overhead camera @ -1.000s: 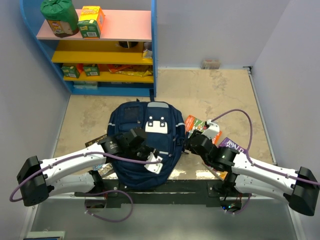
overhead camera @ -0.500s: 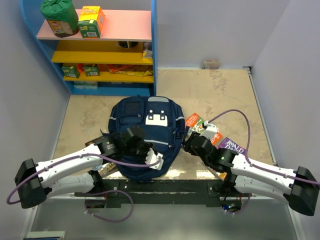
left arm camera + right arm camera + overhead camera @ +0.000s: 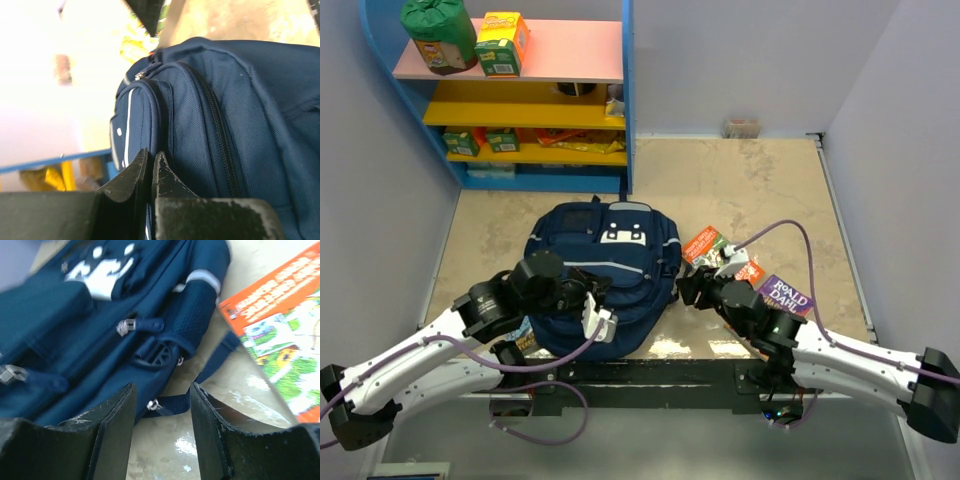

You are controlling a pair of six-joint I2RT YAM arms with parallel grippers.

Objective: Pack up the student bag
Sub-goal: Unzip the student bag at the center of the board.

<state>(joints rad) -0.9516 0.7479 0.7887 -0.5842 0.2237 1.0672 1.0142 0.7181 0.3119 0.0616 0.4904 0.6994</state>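
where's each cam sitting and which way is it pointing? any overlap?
Top external: fixed above and behind the bases, looking down at the table, student bag and shelf; left arm and right arm show.
Left wrist: on the left arm, facing the bag's zippered side; left claw shut at bottom.
Right wrist: low over the table, facing the bag's side and an orange book; right claw open.
Shared: all three see the bag; top and right wrist share the book.

We see a blue shelf at the back of the bench. On its pink top board sit a green bag and a yellow box, side by side. An orange book and a purple book lie on the bench, near each other.
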